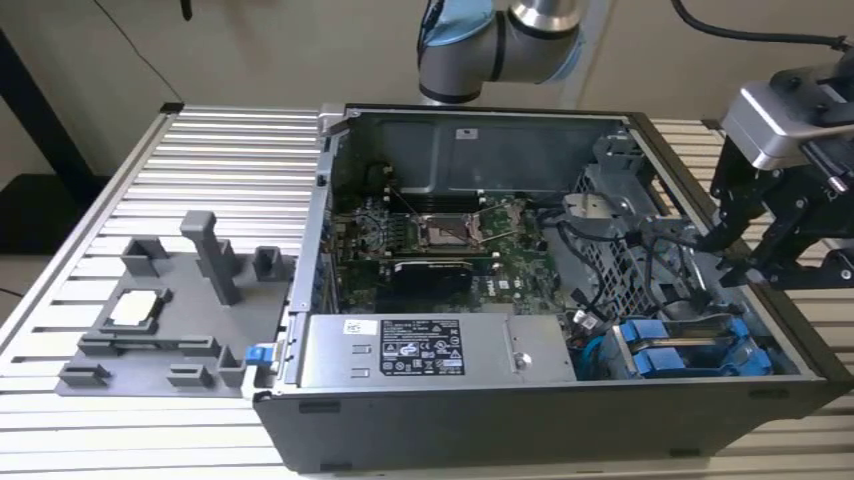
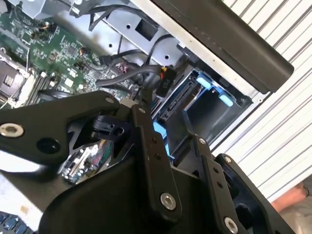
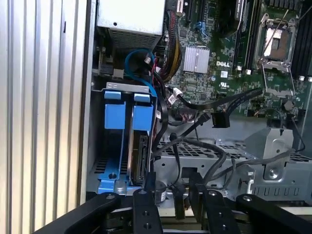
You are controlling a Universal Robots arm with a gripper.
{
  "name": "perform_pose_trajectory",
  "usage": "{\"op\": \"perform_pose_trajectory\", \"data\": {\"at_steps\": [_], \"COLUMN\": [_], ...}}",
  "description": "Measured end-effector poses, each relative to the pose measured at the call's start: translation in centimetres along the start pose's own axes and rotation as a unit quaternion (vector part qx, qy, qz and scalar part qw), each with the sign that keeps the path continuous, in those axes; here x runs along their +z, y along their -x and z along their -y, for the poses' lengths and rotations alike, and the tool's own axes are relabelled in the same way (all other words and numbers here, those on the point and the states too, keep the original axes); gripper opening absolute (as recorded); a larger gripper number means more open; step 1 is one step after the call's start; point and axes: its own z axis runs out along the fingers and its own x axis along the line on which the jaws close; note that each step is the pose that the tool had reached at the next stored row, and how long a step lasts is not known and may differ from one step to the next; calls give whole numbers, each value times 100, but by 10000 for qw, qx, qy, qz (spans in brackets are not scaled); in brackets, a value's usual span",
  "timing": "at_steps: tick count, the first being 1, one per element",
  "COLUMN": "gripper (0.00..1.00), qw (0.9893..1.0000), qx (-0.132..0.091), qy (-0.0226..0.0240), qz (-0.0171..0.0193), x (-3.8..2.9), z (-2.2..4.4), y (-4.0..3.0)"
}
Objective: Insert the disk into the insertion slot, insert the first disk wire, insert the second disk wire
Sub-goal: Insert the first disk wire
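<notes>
The disk [image 3: 141, 157] is seen in the first wrist view standing on edge inside the insertion slot [image 3: 115, 184]. Its dark connector edge is exposed, and its blue carrier tab [image 3: 142, 113] is lined up with that of a second blue-fronted unit [image 3: 116, 115] just beside it. Both are housed in the drive cage [image 1: 694, 345], which is set in the corner of the open computer case [image 1: 534, 420] toward the exterior view's right.

A bundle of black wires [image 3: 195, 146] is draped over the perforated cage wall. One black connector [image 3: 220, 118] is left hanging free, well apart from the disk. Whether any wire is plugged into the disk cannot be told.

The gripper [image 3: 176, 195] is held over the cage, close to these wires. Its fingers [image 3: 146, 209] are spread apart with a clear gap between them. A thin black wire is seen within that gap, though whether it is touched cannot be told.

Further inside the case, a green motherboard [image 1: 441, 235] and a grey power supply [image 1: 414, 350] are mounted. The case is set on a slatted aluminium table [image 1: 227, 150]. A grey fixture tray [image 1: 160, 310] is laid on the table toward the exterior view's left. The robot arm [image 1: 501, 45] is seen behind the case.
</notes>
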Motion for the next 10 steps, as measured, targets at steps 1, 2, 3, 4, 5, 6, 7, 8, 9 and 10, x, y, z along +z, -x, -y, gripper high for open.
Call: {"op": "perform_pose_trajectory", "data": {"at_steps": [1,2,3,4,5,6,7,8,9,10], "gripper": [41,41,41,41,41,41,41,41,41,41], "qw": [10000,10000,10000,10000,9999,9999,9999,9999,9999,9998], "qx": [-21,-41,-62,-82,-102,-120,-137,-150,-162,-174], "qy": [3,6,8,10,13,16,18,20,22,23], "qz": [1,2,7,13,20,26,33,41,49,57], "x": [4,8,12,16,21,25,27,30,32,34], "z": [6,10,13,17,24,33,44,57,74,94], "y": [1,2,2,1,1,0,-1,-2,-4,-5]}}
